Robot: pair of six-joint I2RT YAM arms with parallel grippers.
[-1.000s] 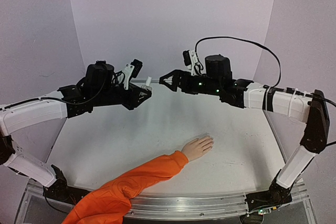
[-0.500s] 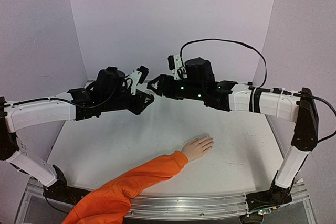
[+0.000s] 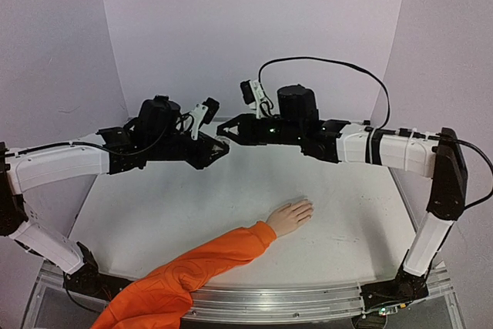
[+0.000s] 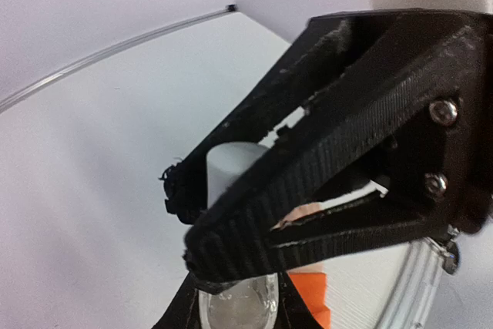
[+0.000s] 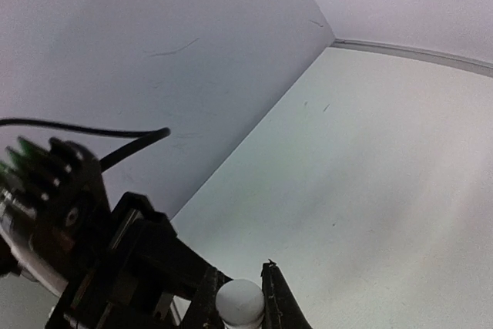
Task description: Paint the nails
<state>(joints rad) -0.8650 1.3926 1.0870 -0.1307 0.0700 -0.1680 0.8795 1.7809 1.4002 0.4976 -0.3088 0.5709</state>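
Coming together, the right end effector (image 3: 225, 135) is pinching the cap (image 5: 239, 300) and the left end effector (image 3: 219, 149) is gripping the bottle (image 4: 239, 307), ready for opening.

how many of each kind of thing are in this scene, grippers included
grippers: 2, the left gripper and the right gripper
mannequin hand with orange sleeve: 1
white-capped bottle, gripped from both sides: 1
total: 4

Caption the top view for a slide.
Left gripper and right gripper meet tip to tip above the table; mannequin hand lies apart.
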